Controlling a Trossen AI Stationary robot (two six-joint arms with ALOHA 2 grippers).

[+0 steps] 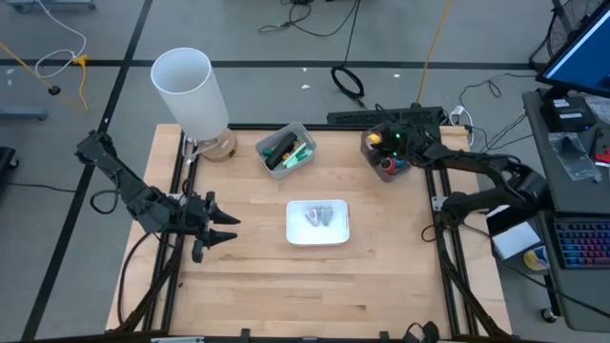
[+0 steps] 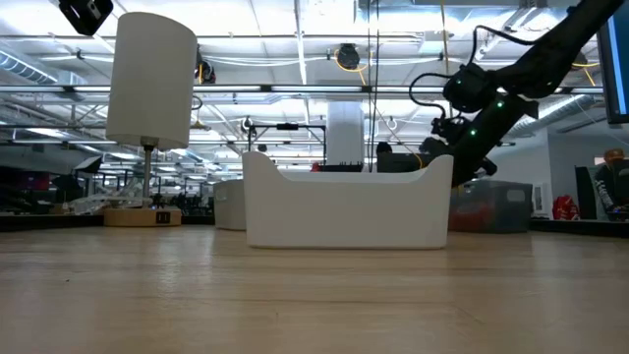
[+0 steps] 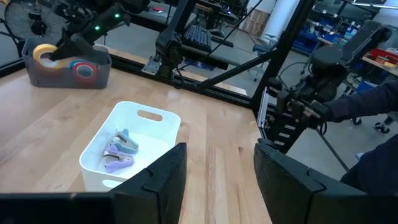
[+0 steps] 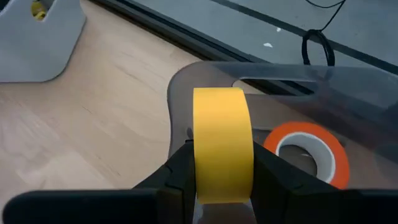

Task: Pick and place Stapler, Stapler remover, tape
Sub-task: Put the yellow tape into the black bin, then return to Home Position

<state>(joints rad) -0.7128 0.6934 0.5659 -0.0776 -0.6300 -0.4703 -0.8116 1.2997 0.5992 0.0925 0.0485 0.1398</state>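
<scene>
My right gripper (image 4: 222, 163) is shut on a yellow tape roll (image 4: 221, 140) over the open top of a translucent grey bin (image 1: 386, 167) at the table's far right. An orange tape roll (image 4: 305, 152) lies flat inside that bin. A white tray (image 1: 317, 238) at the table's middle holds blue and purple staple removers (image 3: 118, 152). Green and dark staplers (image 1: 286, 150) lie in a second grey bin at the far middle. My left gripper (image 1: 221, 231) waits open near the table's left edge, holding nothing. My right gripper pinches the yellow roll by its two flat faces (image 4: 194, 155), one finger (image 4: 177, 171) on each side. The fingers slant down from the table's right side. The roll stands on edge, its outer band toward the wrist camera. The fingers flank its lower part.
A white lamp (image 1: 191, 86) on a wooden foot stands at the far left corner. The black table frame (image 1: 443, 238) runs along the right edge, and a person's sleeve (image 3: 373, 112) shows beyond it. Bare wood lies near the front edge (image 1: 305, 295).
</scene>
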